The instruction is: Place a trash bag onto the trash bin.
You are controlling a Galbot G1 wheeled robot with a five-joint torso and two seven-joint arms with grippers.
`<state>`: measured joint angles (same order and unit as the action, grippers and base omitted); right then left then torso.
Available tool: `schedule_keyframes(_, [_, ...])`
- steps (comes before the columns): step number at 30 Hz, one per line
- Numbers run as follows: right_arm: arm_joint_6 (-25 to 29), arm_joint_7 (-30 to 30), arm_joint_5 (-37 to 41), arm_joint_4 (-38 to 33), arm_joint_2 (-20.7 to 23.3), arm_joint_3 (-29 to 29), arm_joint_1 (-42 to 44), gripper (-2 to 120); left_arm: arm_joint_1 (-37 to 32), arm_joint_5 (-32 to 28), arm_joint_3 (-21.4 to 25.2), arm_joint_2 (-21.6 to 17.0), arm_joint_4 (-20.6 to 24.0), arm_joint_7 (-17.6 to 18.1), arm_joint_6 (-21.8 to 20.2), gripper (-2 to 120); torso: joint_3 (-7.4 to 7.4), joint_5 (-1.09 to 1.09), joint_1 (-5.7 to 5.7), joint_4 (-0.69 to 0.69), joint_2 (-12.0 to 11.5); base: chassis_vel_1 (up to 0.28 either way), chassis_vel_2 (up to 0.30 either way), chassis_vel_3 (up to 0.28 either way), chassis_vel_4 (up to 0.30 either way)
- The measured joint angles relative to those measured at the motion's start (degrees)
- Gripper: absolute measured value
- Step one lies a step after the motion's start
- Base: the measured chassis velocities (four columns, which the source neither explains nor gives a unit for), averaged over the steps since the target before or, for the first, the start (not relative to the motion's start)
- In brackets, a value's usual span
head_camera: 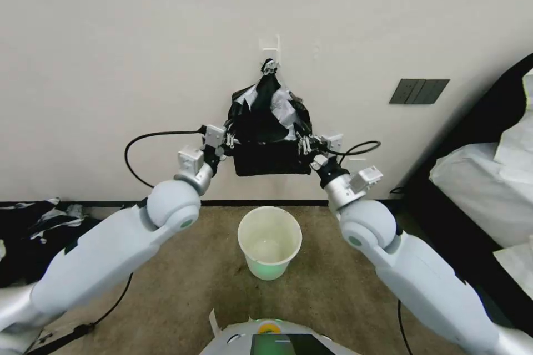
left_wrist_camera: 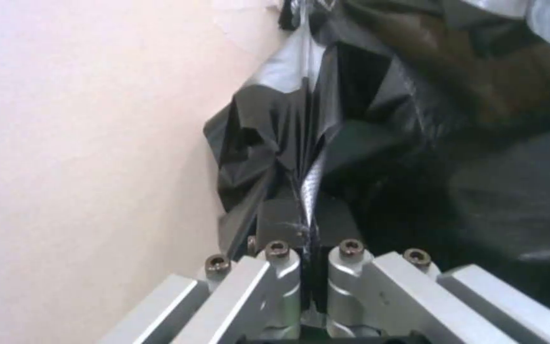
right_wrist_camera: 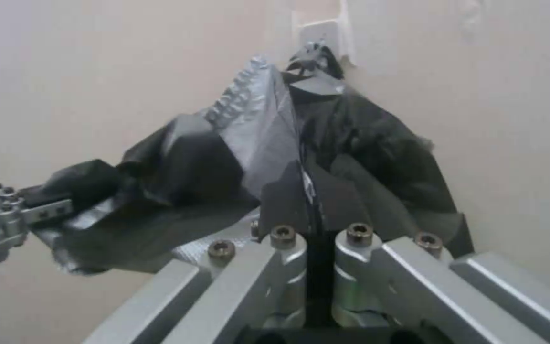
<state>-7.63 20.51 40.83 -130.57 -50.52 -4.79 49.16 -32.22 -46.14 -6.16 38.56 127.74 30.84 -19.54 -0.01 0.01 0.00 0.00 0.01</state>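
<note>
The bag (head_camera: 270, 156) hung stretched between the two arms, straight above the bin (head_camera: 270, 241), which stood on the brown floor (head_camera: 183, 283) near the foot of the wall (head_camera: 139, 55); the way from bag to bin ran plainly downward, and the bag's long axis lay level, side to side, along the wall; the left gripper (head_camera: 229, 143) had its fingers pressed together on the bag's left upper corner, and the right gripper (head_camera: 305, 145) was likewise pinched tight on the right upper corner, a thin fold of film caught in each; each arm was about equally near the bin, one to either side of it; the bag's top still ran up in a bunched peak toward the white hook (head_camera: 271, 51) on the wall, so I judged it was not yet free of that hanger; the bag looked thin, glossy and black, with crumpled silvery-grey patches near the peak and a flat dark sheet sagging below the grippers; the bin was cream-white, round, open and empty, with no liner on its rim
</note>
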Motion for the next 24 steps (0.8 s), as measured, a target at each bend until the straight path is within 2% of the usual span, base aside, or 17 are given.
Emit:
schedule_keyframes(8, [0.1, -0.4, 0.6, -3.4, -1.3, -3.7, 8.2, 0, -7.3, 0.2, 4.9, 0.0, 3.2, -0.3, 0.1, 0, 0.01, -0.01, 0.00, -0.01, 0.0, 0.000, 0.000, 0.000, 0.000])
schedule_keyframes(14, [0.1, -0.5, 1.0, -6.3, -2.7, -6.0, 13.4, 0, -14.0, 1.7, 9.1, -0.3, 7.4, -1.2, 0.4, 0, 0.01, 0.00, 0.00, 0.01, 0.0, 0.000, 0.000, 0.000, 0.000])
schedule_keyframes(19, [-0.7, -0.1, 2.9, -10.2, -3.6, -7.3, 17.0, 0, -18.5, 2.8, 11.2, -0.2, 10.5, -1.6, 0.6, 0, 0.01, 0.00, 0.00, 0.00, 0.0, 0.000, 0.000, 0.000, 0.000])
schedule_keyframes(24, [-0.9, -0.1, 2.9, -11.0, -4.5, -7.9, 19.6, 0, -21.2, 3.7, 11.5, 0.6, 11.2, -1.8, 0.6, 0, 0.01, 0.00, 0.00, 0.01, 0.0, 0.000, 0.000, 0.000, 0.000])
